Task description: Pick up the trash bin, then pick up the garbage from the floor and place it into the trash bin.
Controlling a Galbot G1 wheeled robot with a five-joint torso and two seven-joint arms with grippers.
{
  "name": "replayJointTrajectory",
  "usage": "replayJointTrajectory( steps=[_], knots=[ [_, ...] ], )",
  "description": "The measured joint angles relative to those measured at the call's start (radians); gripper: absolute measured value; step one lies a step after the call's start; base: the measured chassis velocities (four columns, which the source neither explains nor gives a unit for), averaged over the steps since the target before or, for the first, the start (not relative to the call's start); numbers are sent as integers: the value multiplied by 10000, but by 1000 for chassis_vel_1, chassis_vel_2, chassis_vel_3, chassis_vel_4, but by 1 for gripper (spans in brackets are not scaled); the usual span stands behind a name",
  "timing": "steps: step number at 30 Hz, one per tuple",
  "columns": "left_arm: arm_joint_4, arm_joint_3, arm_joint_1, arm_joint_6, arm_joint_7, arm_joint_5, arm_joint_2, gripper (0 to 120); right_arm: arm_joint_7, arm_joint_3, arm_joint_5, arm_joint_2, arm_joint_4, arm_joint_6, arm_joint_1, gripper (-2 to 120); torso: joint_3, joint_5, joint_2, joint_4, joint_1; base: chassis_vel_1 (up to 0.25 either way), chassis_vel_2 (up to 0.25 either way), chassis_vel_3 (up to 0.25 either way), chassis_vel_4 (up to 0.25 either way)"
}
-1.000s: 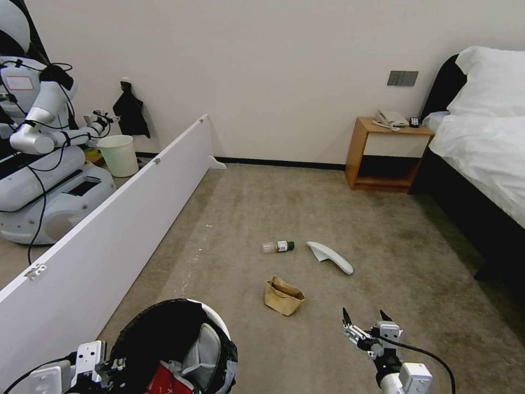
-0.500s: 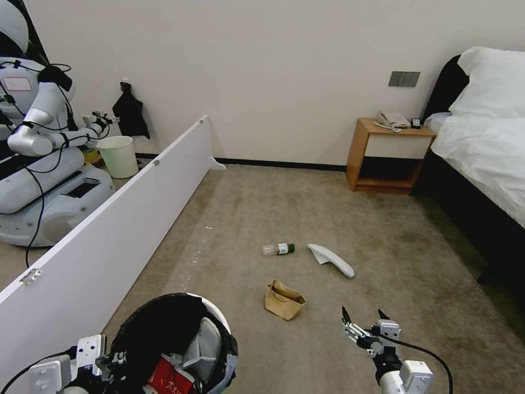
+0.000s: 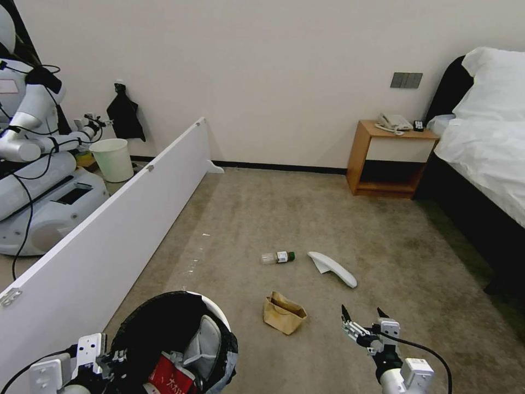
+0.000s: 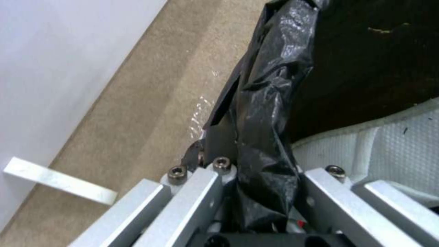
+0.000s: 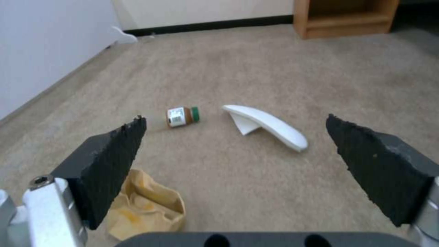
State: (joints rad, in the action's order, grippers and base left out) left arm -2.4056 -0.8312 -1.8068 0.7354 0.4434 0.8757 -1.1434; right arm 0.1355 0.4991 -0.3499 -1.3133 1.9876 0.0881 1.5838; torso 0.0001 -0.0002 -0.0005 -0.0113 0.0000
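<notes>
Black-lined round white plastic trash bin [image 3: 175,339] at 7 o'clock, left hand [image 3: 101,365] clamped on its rim | right hand [image 3: 363,323] wide open, empty, at 5 | crumpled brown paper bag [image 3: 283,313] on beige carpet floor [image 3: 328,219], centre: light, soft, likely crushes; pinch open edge.
</notes>
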Motion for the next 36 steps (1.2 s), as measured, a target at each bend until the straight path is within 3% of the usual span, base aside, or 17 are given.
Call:
replayJointTrajectory(
  steps=[30,33,36],
  knots=[
    [55,51,114,0,-10,-25,-54,2,-122,-36,306,85,-268,-133,-184,100,0,1,-1,0,0,-97,95,95,-100],
    [27,11,93,0,-10,-12,-54,2,-311,-61,876,296,-502,-169,-350,100,0,1,-1,-1,0,0,0,0,0],
    [-34,-41,48,0,-10,-2,-52,2,-1111,-67,882,636,-807,-143,-582,100,-1,2,0,0,0,0,0,0,0]
  ],
)
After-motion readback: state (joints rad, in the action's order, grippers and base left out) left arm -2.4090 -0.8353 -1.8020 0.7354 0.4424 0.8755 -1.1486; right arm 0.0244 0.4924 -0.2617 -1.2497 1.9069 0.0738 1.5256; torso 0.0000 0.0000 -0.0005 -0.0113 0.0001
